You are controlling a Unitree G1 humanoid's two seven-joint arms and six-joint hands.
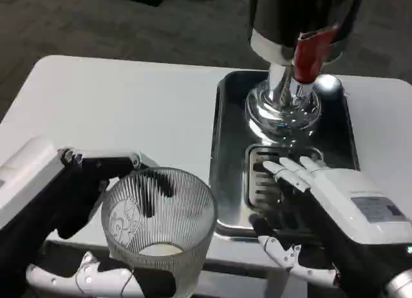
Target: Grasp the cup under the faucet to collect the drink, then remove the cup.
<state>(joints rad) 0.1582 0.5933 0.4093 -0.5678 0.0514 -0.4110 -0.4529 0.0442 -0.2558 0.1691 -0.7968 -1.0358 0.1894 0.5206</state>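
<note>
A clear ribbed cup (161, 227) stands out near the table's front edge, left of the steel tray, with a little pale liquid at its bottom. My left hand (96, 201) grips it, dark fingers showing through the glass at the back and the white thumb across its near side. The shiny drink dispenser (283, 105) rises at the back of the tray, its red tap lever (310, 53) pointing forward. My right hand (322, 195) lies over the slotted drip grate (261, 182), fingers spread and holding nothing.
The steel tray (225, 137) takes up the right half of the white table (116, 105). A dark floor lies beyond the table's far edge. Bare tabletop stretches left and behind the cup.
</note>
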